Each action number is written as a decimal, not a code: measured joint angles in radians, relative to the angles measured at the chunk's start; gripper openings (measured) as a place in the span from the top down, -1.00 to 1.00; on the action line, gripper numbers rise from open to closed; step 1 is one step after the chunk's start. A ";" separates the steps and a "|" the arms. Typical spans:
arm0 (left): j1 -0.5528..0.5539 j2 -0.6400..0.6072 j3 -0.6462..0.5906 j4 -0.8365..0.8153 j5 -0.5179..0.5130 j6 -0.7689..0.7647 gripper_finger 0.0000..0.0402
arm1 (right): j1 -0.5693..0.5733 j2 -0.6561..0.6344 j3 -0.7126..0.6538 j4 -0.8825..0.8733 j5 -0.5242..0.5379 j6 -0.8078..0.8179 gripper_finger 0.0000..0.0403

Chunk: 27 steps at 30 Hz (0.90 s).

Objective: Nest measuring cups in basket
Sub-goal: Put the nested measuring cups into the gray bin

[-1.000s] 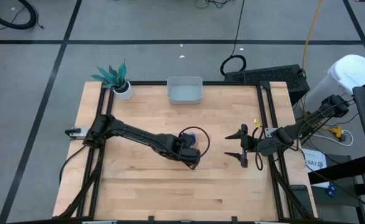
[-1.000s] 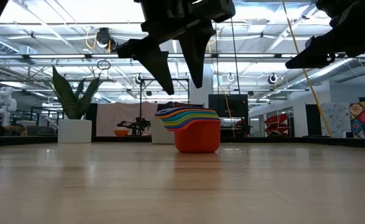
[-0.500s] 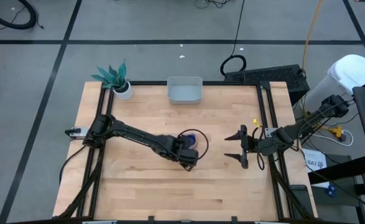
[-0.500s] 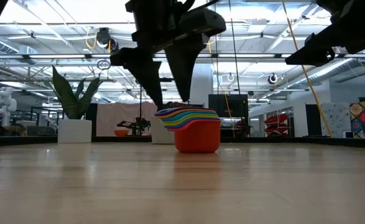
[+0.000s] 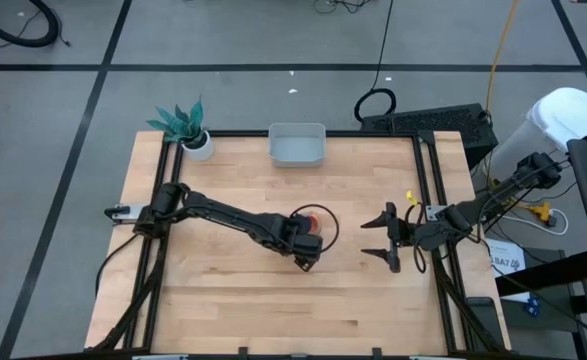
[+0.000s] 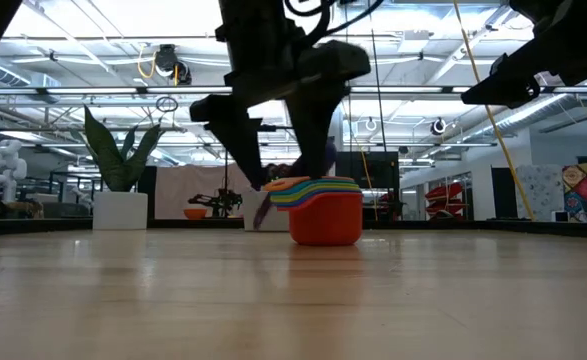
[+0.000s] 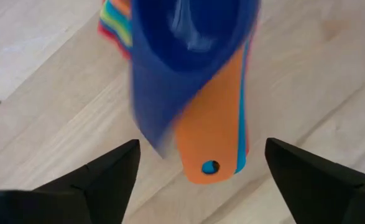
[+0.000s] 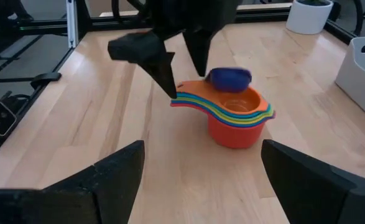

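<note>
The measuring cups stand nested in a rainbow stack [image 8: 235, 121] on the table's middle, red cup [image 6: 325, 220] at the bottom, handles [image 7: 216, 134] fanned to one side. A dark blue cup [image 8: 230, 76] shows blurred at the stack's far rim, large in the left wrist view [image 7: 182, 62]. My left gripper [image 6: 285, 165] hangs open just above the handles, pointing steeply down, fingers either side of them. My right gripper [image 5: 380, 240] waits open at the right edge. The basket [image 5: 296, 145] sits at the far edge.
A white pot with a teal plant [image 5: 188, 128] stands at the far left corner. Bare wood [image 5: 223, 300] lies near and left of the stack. A black frame rail [image 5: 428, 200] runs along the table's right side.
My left gripper has come down toward the stack's handles and opened wider. The dark blue cup that was at its fingers has come loose and shows blurred at the top of the stack.
</note>
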 joint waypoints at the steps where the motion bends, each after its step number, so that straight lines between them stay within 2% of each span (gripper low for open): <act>1: 0.002 0.000 0.000 0.007 0.001 0.002 -0.75 | 0.000 0.000 0.000 0.000 -0.004 0.000 -0.55; 5: 0.004 0.000 0.002 0.007 0.003 0.022 -0.78 | 0.000 0.000 0.000 0.000 -0.005 -0.001 -0.55; 27: 0.003 0.000 0.002 -0.028 0.003 0.075 -0.55 | 0.000 0.000 0.000 0.000 -0.005 -0.001 -0.55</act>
